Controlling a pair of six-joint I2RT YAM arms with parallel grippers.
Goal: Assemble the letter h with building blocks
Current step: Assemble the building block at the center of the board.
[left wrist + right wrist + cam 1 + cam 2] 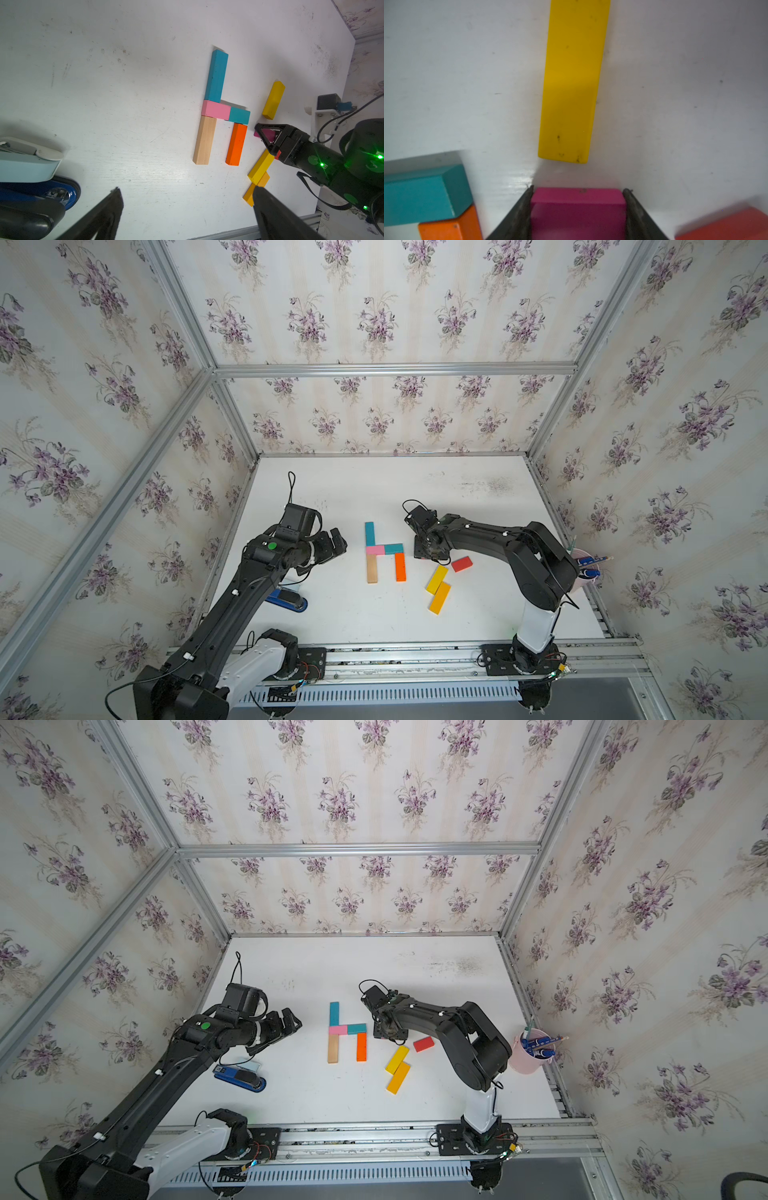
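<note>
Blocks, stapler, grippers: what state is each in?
left gripper: open, empty.
right gripper: shut on magenta block.
magenta block: gripped.
long teal block: flat, stem top.
pink block: flat, crossbar.
short teal block: flat, crossbar.
tan block: flat, stem bottom.
orange block: flat, short leg.
red block: flat, loose.
amber block: flat, loose.
near yellow block: flat, loose.
far yellow block: flat, loose.
blue stapler: closed.

I see a white table, scuffed with grey, walled in by cream wallpaper sprigged with purple flowers. At frame centre in both top views are a long teal block, a pink block, a short teal block, a tan block and an orange block. To their right are a red block, a yellow block and an amber block. My right wrist view shows a magenta block. Left of centre is a blue stapler, and further right in a top view a pink cup.
</note>
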